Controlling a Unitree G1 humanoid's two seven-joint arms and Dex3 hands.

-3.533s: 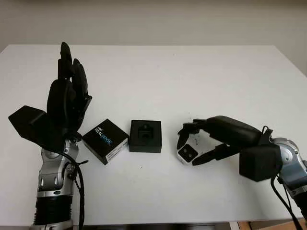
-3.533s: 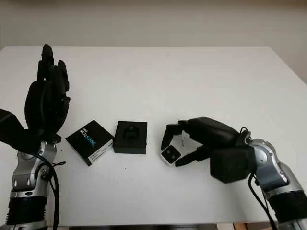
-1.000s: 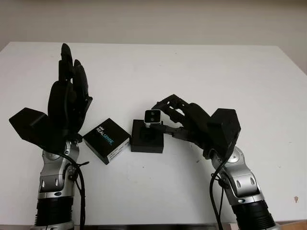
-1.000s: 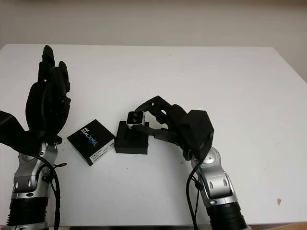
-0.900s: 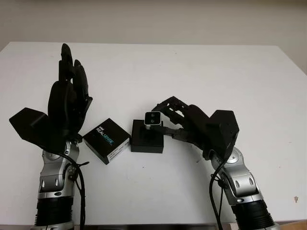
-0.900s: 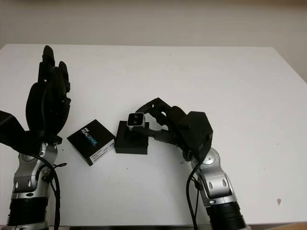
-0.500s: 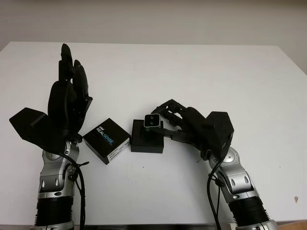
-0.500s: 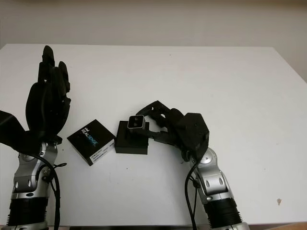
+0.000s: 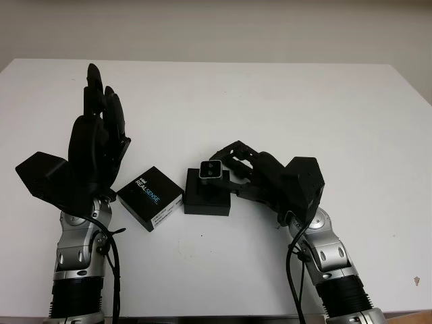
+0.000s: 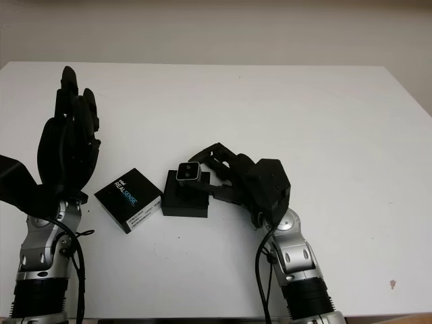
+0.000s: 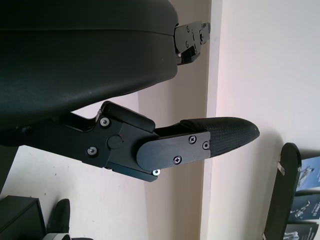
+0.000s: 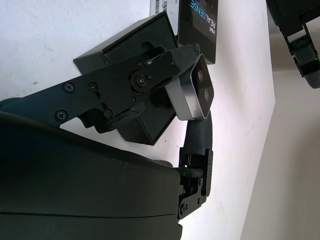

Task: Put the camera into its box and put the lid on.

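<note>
My right hand [image 9: 226, 177] is shut on the small silver camera [image 9: 211, 169], holding it just above the open black box [image 9: 206, 197] near the table's middle. In the right wrist view the camera [image 12: 195, 90] sits pinched between black fingers [image 12: 150, 75] over the box [image 12: 135, 55], its two lenses facing outward. The black lid [image 9: 150, 198], printed REALSENSE, lies on the table just left of the box, close beside it. My left hand [image 9: 94, 145] is open, raised upright at the left, above and beside the lid.
The white table [image 9: 270, 101] stretches wide behind and to the right of the box. Its front edge [image 9: 202, 316] runs close below both forearms. A pale wall stands beyond the far edge.
Over 3.5 s my right hand lifted the camera from the table at the right and carried it left over the box. In the last half second it edged slightly further left. Left hand unmoved.
</note>
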